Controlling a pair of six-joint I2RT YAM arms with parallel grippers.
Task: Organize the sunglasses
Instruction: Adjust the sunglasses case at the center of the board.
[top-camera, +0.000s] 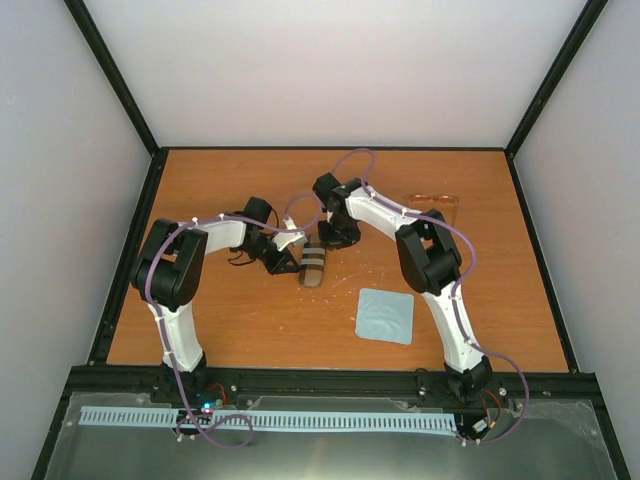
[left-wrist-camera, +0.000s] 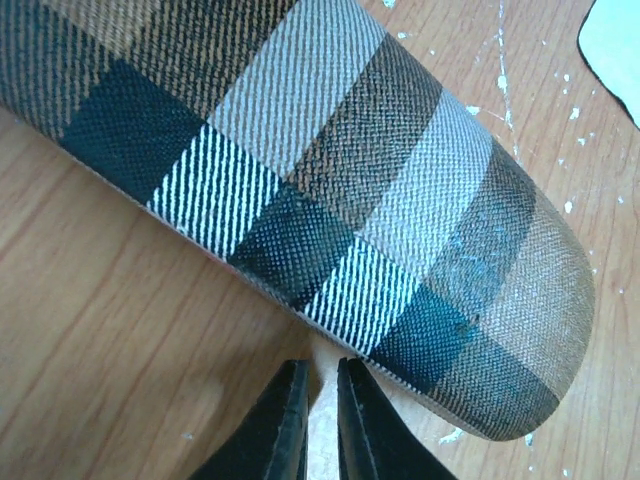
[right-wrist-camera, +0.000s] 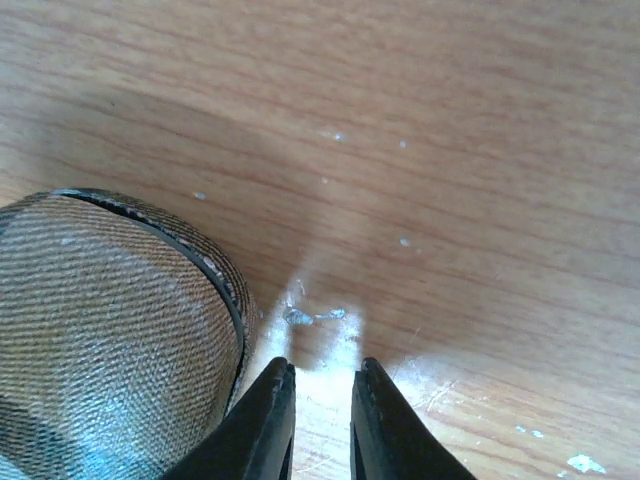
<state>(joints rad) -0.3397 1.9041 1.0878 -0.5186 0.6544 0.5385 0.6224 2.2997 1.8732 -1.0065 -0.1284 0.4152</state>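
Case (top-camera: 314, 266) centre, sunglasses (top-camera: 434, 203) rear-right, table (top-camera: 215, 180) rear-left open

Plaid twill on the glasses case (top-camera: 313, 265): tan-brown ground, crossing bands in grey and black, white diagonal hatching where bands intersect. Dark edging along the seam at the rounded end of the case.
Translucent orange tint on the sunglasses (top-camera: 432, 203).
Plain light blue on the square cloth (top-camera: 386, 316).
Orange-brown wood grain on the table (top-camera: 250, 320), flecked with white specks near the case.
White shells with black joints on the left arm (top-camera: 172, 320) and the right arm (top-camera: 445, 320); purple cables (top-camera: 350, 155) alongside.
Black on the fingers of the left gripper (left-wrist-camera: 321, 368) and the right gripper (right-wrist-camera: 324, 368).
Black frame bars (top-camera: 112, 75) against pale grey walls (top-camera: 340, 70).
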